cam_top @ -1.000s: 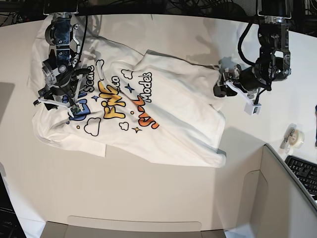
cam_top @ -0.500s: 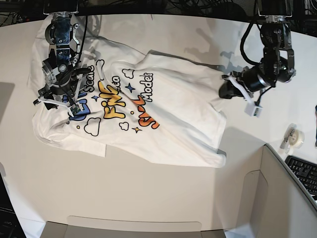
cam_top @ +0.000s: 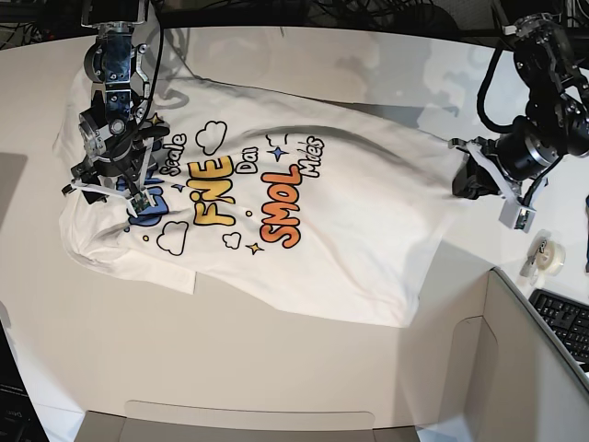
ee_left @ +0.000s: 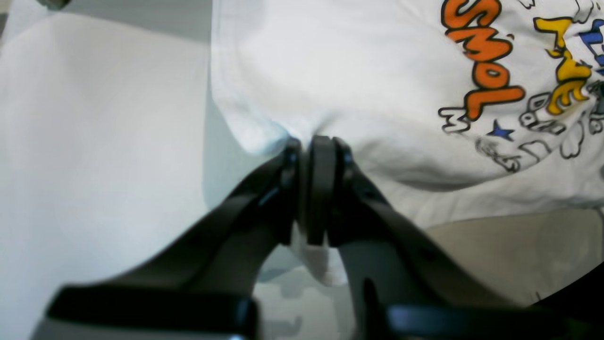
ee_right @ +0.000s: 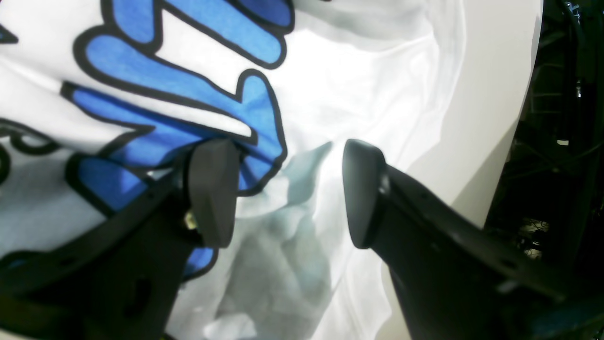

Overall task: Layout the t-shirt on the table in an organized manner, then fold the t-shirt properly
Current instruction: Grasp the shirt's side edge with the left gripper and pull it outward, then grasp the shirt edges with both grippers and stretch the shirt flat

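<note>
1. Nearest, the big matte white table (cam_top: 276,368) lies bare along its front edge.
2. Spread across its middle lies the white cotton t-shirt (cam_top: 350,239) with blue, yellow and orange cartoon lettering, print up.
3. Toward the right edge, the black left gripper (ee_left: 315,189) pinches a fold of shirt fabric, jaws pressed together.
4. Near the far left corner, the black right gripper (ee_right: 283,189) stands spread over the blue letters, both fingers above the cloth.

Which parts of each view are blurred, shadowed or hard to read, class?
Left wrist view: the left gripper is soft and out of focus, while the t-shirt print stays readable. Right wrist view: the right gripper casts a grey shadow on the cloth; background at right is dark. Base view: arm shadows fall on the table, edges curve.
</note>
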{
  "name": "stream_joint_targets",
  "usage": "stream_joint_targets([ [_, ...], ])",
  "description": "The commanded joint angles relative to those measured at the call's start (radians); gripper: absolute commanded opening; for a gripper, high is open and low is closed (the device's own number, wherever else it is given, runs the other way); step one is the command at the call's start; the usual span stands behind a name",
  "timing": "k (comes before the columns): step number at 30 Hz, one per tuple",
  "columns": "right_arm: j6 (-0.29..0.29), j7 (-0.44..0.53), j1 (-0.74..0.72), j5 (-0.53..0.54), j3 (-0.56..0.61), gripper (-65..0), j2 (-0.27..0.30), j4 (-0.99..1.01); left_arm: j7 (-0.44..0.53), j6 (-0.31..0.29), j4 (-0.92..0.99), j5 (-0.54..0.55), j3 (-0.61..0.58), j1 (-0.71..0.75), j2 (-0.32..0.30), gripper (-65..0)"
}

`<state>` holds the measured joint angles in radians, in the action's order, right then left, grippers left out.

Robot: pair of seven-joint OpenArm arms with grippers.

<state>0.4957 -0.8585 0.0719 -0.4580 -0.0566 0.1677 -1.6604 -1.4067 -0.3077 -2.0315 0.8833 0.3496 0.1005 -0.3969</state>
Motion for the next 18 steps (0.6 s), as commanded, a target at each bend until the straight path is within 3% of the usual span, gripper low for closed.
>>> stream_joint_targets([
  [1, 0.050, -0.074, 0.024, 0.032, 0.004, -29.4, 0.000, 0.027, 0.031, -0.003, 0.009, 0.006, 0.012, 0.012, -0.015, -56.4],
  [4, 0.050, -0.074, 0.024, 0.031, 0.004, -29.4, 0.002, 0.027, 0.088, 0.000, 0.065, -0.022, 0.013, 0.040, -0.021, -51.6],
  [9, 0.050, -0.074, 0.022, 0.029, 0.004, -29.4, 0.002, 0.019, 0.128, 0.000, 0.208, -0.206, 0.010, 0.043, -0.021, -45.1],
  [15, 0.050, -0.074, 0.003, 0.029, 0.004, -29.4, 0.028, 0.009, 0.178, 0.000, 0.259, -0.247, 0.015, 0.044, -0.021, -45.0],
  [18, 0.050, -0.080, -0.010, 0.029, -0.007, -29.4, 0.030, -0.110, 0.183, 0.000, 0.205, -0.246, 0.015, 0.063, -0.021, -46.8],
])
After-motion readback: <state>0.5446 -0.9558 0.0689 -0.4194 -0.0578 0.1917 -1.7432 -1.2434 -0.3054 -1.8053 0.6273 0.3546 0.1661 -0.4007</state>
